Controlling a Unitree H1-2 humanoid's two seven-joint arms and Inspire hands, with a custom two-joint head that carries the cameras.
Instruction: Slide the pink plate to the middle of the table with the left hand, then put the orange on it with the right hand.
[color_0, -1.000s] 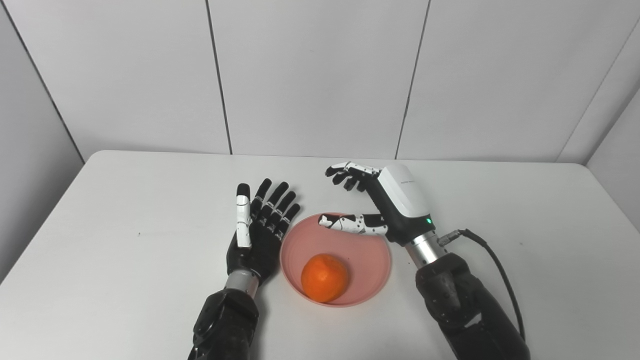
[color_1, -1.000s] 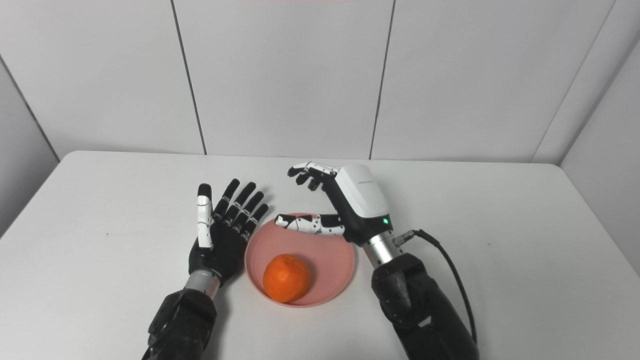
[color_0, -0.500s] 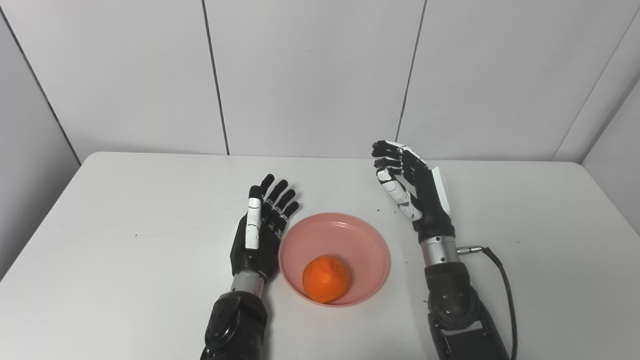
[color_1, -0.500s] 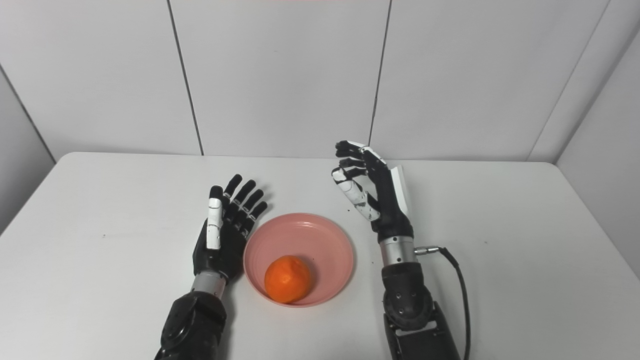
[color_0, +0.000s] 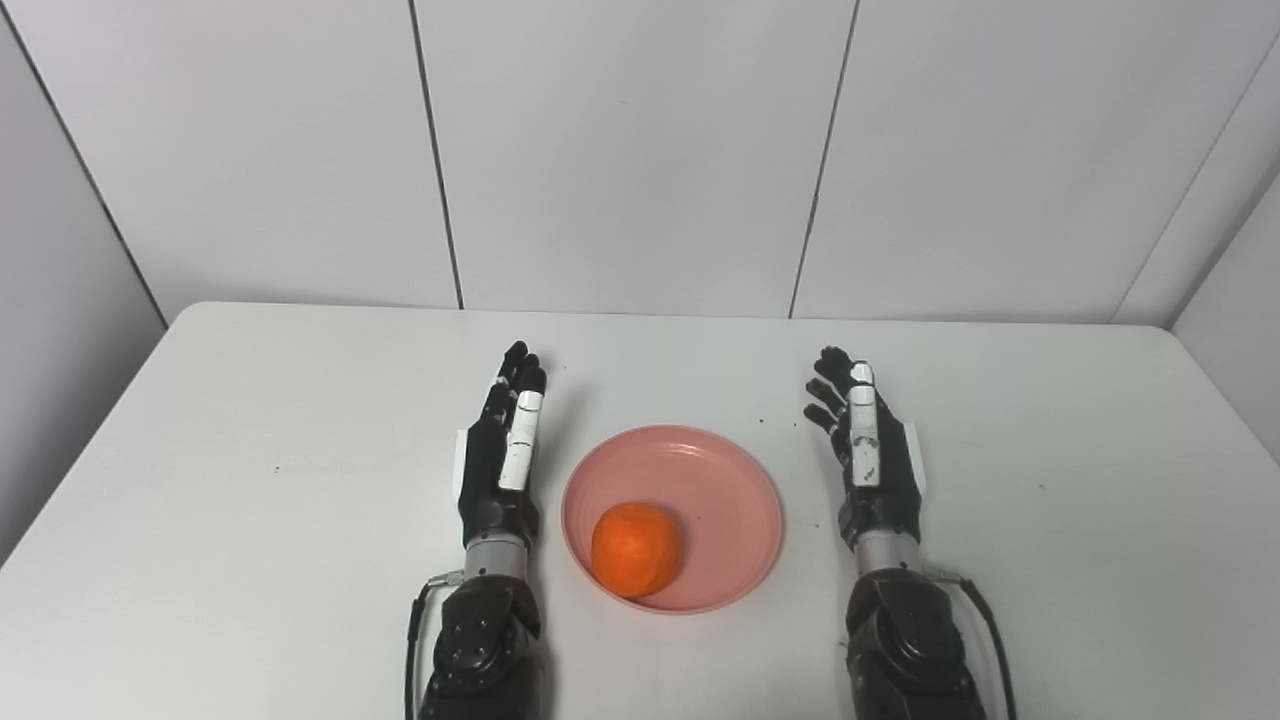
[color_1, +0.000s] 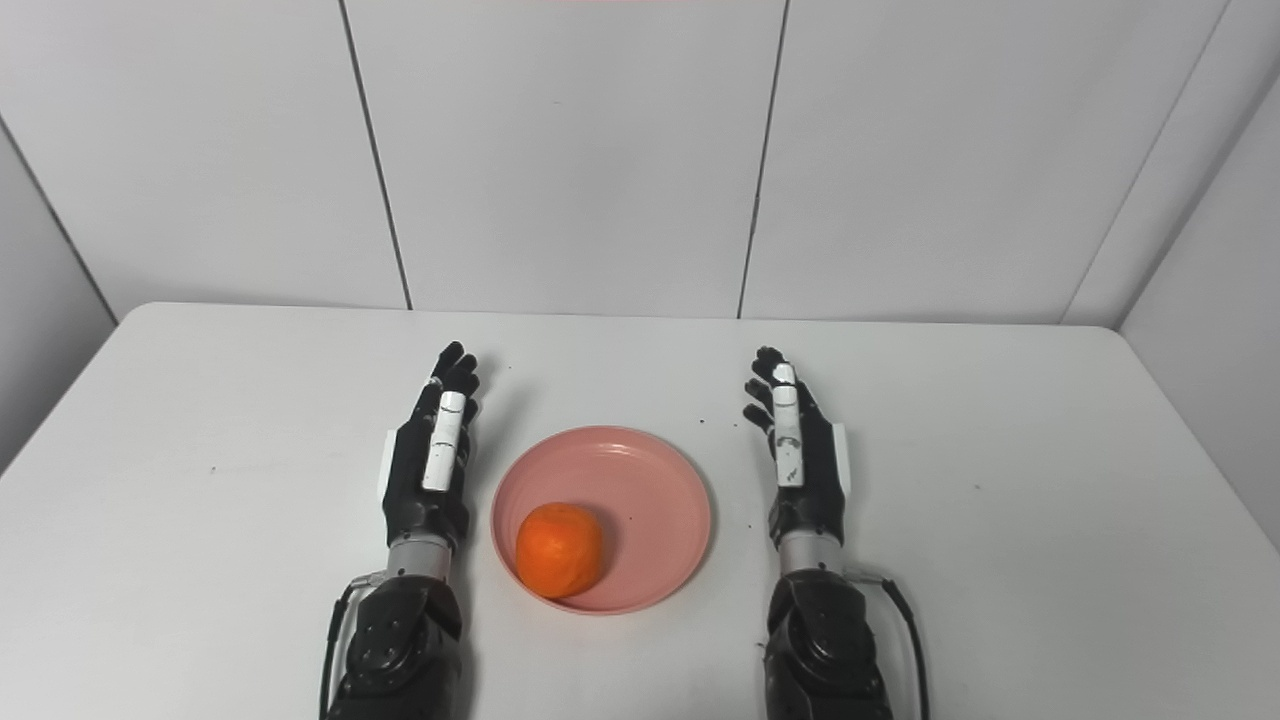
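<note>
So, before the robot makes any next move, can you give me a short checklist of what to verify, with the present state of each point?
1. Orange lies on the pink plate: ok, in the near-left part of it.
2. Pink plate near the middle of the table: ok, roughly centred between the two arms.
3. Left hand holds nothing: ok, fingers extended, left of the plate and apart from it.
4. Right hand holds nothing: ok, fingers extended, right of the plate with a gap.
5. Orange at rest and not rolling: cannot tell from a single moment.
6. Either hand touching the table: cannot tell.
</note>
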